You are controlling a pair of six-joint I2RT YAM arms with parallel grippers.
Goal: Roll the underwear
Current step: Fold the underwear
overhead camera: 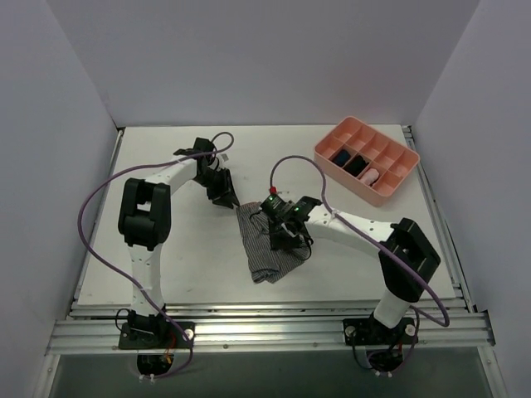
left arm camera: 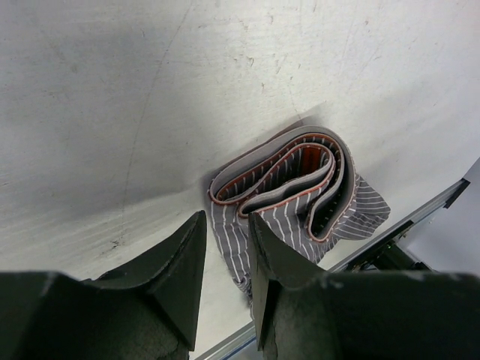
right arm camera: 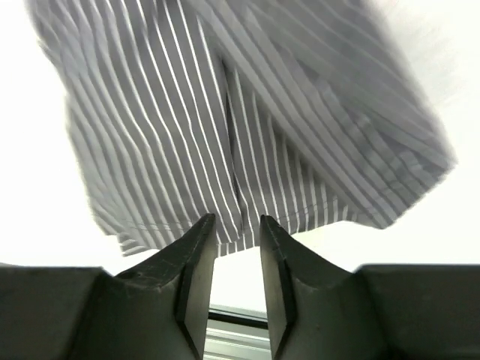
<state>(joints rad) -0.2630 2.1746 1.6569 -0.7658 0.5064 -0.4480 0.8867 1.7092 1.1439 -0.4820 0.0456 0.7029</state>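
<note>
A pink divided tray (overhead camera: 348,181) sits near the far right corner of a white tabletop (overhead camera: 182,249). Three adjoining compartments hold a blue bundle (overhead camera: 340,155), a black bundle (overhead camera: 357,164) and a pink bundle (overhead camera: 371,176).

Soft, finely striped cloth underwear (overhead camera: 264,253), scuffed matt white table (overhead camera: 166,249), smooth pink plastic tray (overhead camera: 353,184).

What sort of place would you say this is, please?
Probably a robotics lab test cell: plain white walls surround a white table, and the left arm and right arm are bolted to an aluminium rail.
</note>
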